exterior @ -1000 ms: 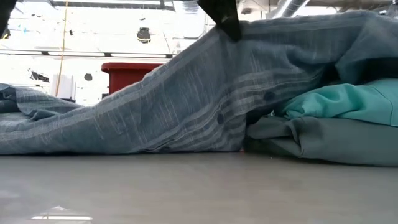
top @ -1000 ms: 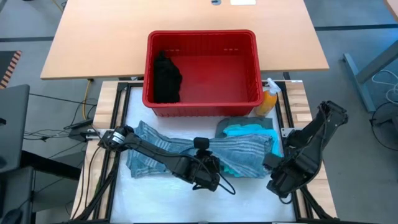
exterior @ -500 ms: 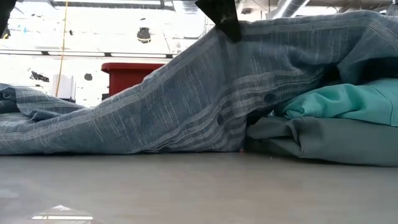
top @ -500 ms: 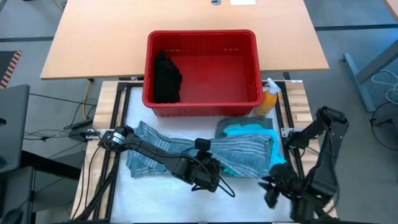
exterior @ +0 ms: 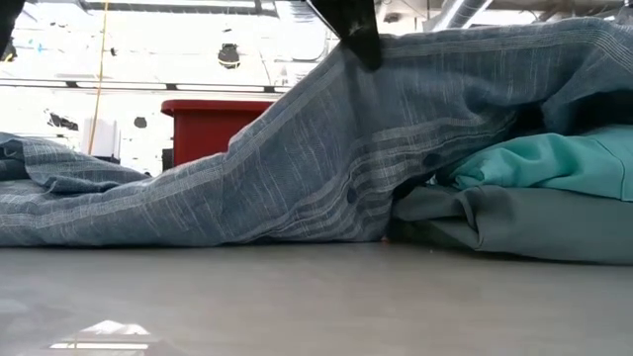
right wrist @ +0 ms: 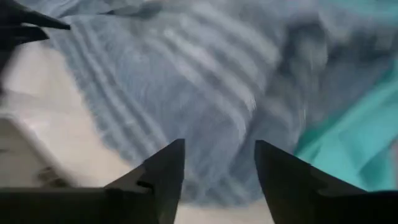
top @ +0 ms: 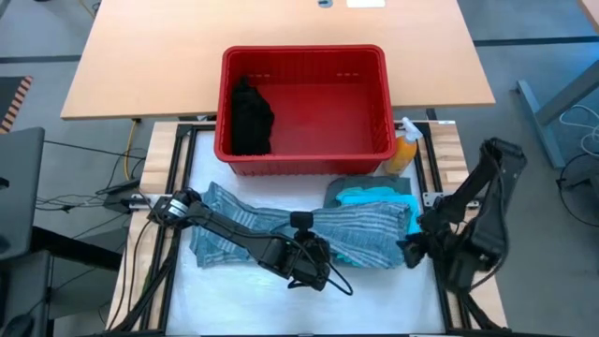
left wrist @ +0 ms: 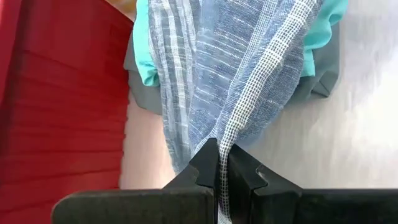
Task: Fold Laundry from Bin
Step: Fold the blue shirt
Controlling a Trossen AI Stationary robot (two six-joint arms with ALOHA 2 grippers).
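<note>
Left tool point(left wrist: 217, 163) pinches the striped cloth point(top: 360, 227), half-hiding teal garments point(exterior: 554, 158); right tool point(right wrist: 214, 168) gapes empty.

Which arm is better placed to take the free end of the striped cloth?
Right. The right gripper is open beside the striped cloth's right end; the left gripper is shut on its middle.

Hidden under the striped cloth

The striped cloth point(top: 309, 229) covers most of the teal garment point(top: 370, 197) and grey-green garment point(top: 342, 190); in the low view it also screens most of the red bin point(exterior: 213, 124).
</note>
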